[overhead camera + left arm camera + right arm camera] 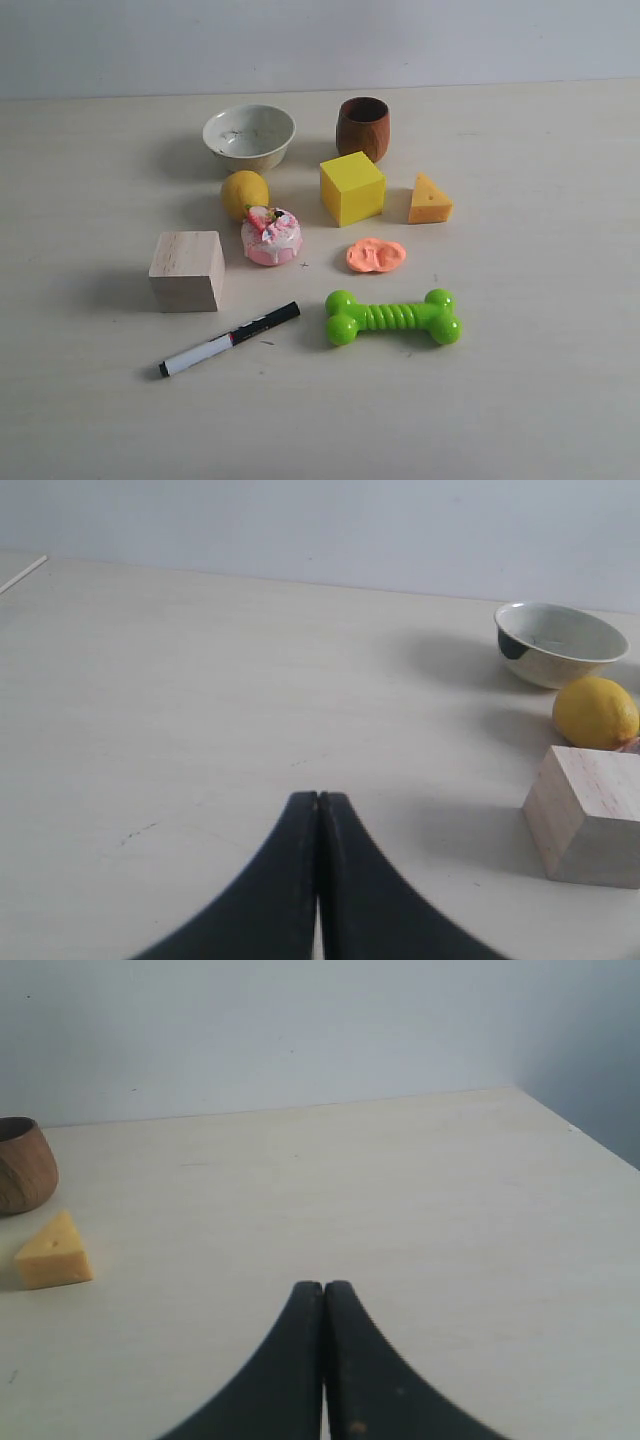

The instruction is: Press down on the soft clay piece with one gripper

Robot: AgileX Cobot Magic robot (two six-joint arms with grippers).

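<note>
The soft clay piece [376,255] is a flat salmon-orange blob with dents, lying on the table in front of the yellow cube [352,187] and behind the green bone toy [393,317]. Neither arm shows in the exterior view. My left gripper [318,798] is shut with nothing in it, over bare table to the left of the wooden block [590,814]. My right gripper [324,1287] is also shut and empty, over bare table to the right of the cheese wedge [54,1252]. The clay is out of both wrist views.
A white bowl [249,136], brown wooden cup [363,127], lemon [245,193], pink-and-white toy cake [271,236], cheese wedge [430,199], wooden block [187,270] and black-and-white marker [229,339] lie around the clay. The table's right edge [578,1130] shows in the right wrist view.
</note>
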